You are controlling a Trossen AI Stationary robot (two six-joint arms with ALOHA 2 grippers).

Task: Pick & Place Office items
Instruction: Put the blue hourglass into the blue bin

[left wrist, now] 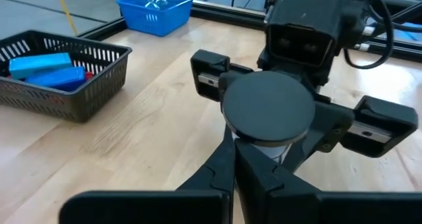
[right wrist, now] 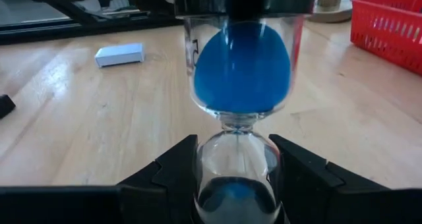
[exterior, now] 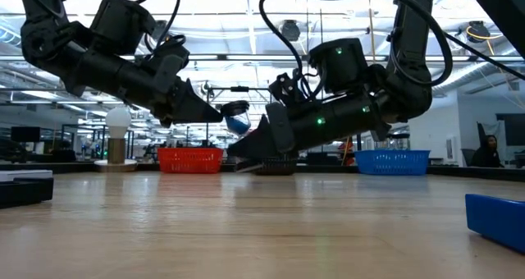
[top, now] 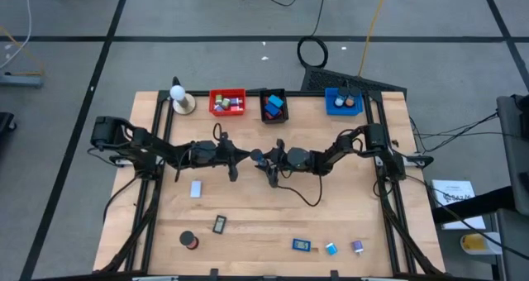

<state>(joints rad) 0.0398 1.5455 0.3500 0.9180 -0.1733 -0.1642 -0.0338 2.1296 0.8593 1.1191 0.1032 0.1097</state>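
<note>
Wooden tabletop (top: 273,223): both arms are meeting just in front of the black bin (top: 274,106). Right gripper (right wrist: 232,178) is clamping the hourglass (right wrist: 241,72) (blue sand) at its lower bulb; left gripper (left wrist: 264,159) is shut at its black cap, apparently a handover.

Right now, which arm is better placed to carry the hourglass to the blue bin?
Right, probably. The blue bin sits on the right arm's side, and the right gripper is already at the hourglass, which it holds at the lower bulb.
</note>
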